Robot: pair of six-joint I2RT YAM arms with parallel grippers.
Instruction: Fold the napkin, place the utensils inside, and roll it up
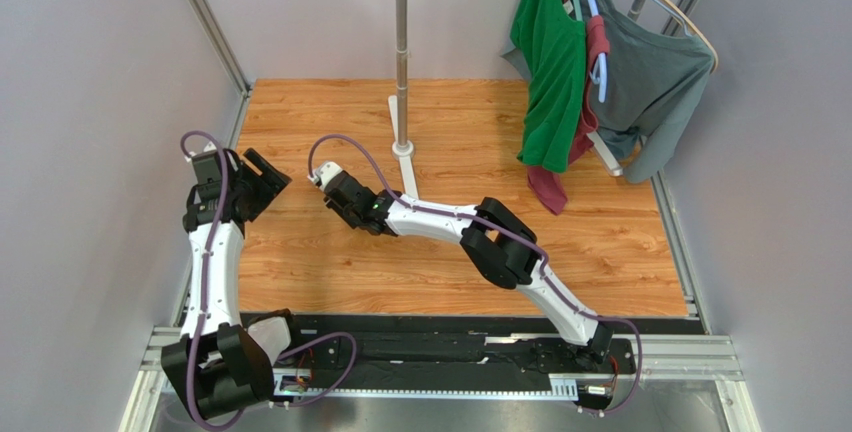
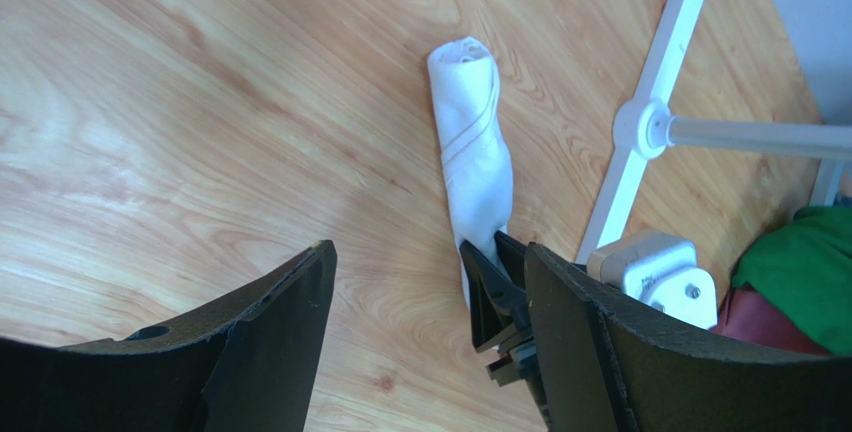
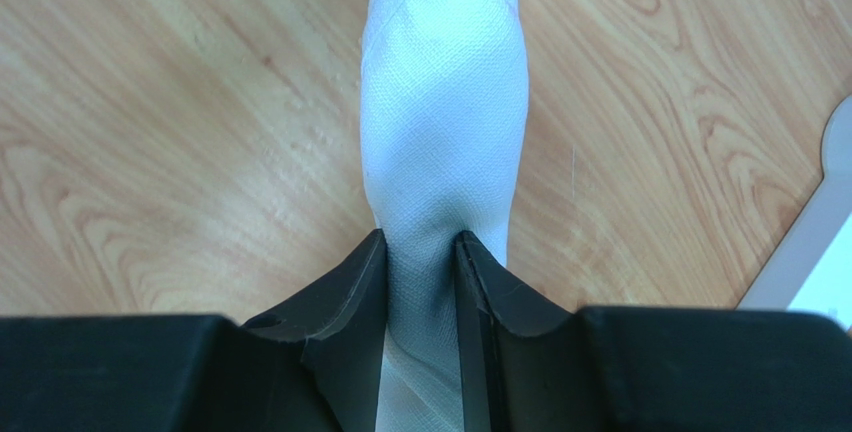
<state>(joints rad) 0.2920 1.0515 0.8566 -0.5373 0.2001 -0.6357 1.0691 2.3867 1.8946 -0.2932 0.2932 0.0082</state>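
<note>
Near me, the two arms are bolted at the edge of the table (image 1: 620, 242). The right arm (image 1: 520, 252) reaches over the wood toward the left and far side. The right gripper (image 3: 420, 247) is almost closed and pinches one end of the napkin (image 3: 445, 102). The napkin is rolled into a long white tube. It lies on the wood in the left half of the table, about midway between near and far. I cannot tell what is inside the roll, because the cloth hides it.

The left gripper (image 2: 428, 257) is over the left edge of the table, left of the roll and apart from it. Its jaws are wide and hold nothing.

From above, the roll is hidden beneath the right claw. The left wrist camera shows most of the roll, with its free end pointing away from that claw. The right wrist camera shows the cloth squeezed thin between the two black fingers (image 3: 350, 282).

A bit right of the roll and farther back stands a white pole stand (image 1: 402, 72). Its flat foot is near the roll but not touching it. At the far right a green shirt (image 1: 548, 62) and a grey shirt (image 1: 655, 72) hang on hangers. A dark red cloth (image 1: 545, 187) hangs between them.
</note>
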